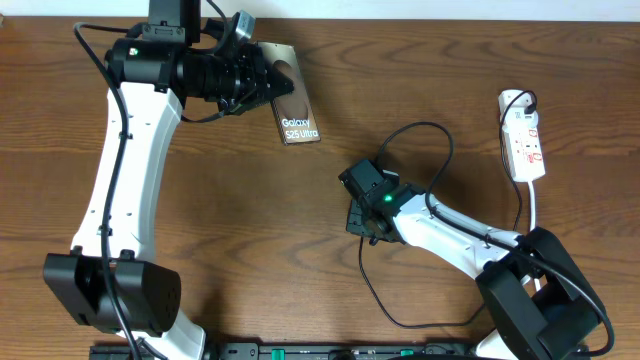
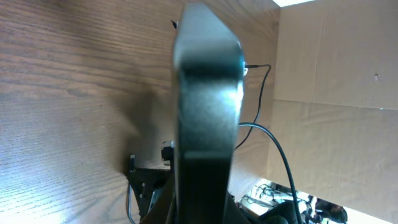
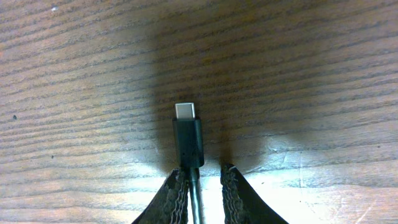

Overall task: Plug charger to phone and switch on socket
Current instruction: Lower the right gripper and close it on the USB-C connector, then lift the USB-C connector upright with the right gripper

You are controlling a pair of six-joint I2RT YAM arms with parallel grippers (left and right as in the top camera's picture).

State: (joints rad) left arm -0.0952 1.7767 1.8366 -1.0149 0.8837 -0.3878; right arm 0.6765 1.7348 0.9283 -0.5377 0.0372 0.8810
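**Layout, overhead view.** The brown wood-grain worktop (image 1: 420,50) carries all items except the phone. The slim dark brownish rectangular phone (image 1: 297,105), lettered "Galaxy S25 Ultra" in white, is at 11 o'clock from the worktop centre. The white elongated power-strip socket (image 1: 525,140), with small red markings, lies at 3 o'clock near the worktop edge, its long axis running 12 to 6. A black plug (image 1: 518,99) sits in its 12 o'clock end. A white cord (image 1: 535,200) leaves its 6 o'clock end. The thin black charger cable (image 1: 415,126) arcs across the area between the socket and the centre, and a second loop of it lies toward 6 o'clock.

**Left arm.** The left fingers (image 1: 265,75) are clenched on the left long edge of the phone, near its middle. In the left wrist view the phone (image 2: 205,112) appears edge-on as a dark slab running up the middle of the frame. The phone is held clear of the worktop.

**Right arm.** The right fingers (image 1: 365,210) are just off the centre, toward 4 o'clock, well apart from both the phone and the socket. In the right wrist view the small black connector (image 3: 188,140) lies flat on the wood with its metal tip pointing to 12 o'clock. The charger cable (image 3: 195,186) runs back from it between the right fingers (image 3: 179,183). The fingers stand close on either side of the cable. One is against it, while a bright strip of worktop shows between the cable and the other, so the cable is not clamped.
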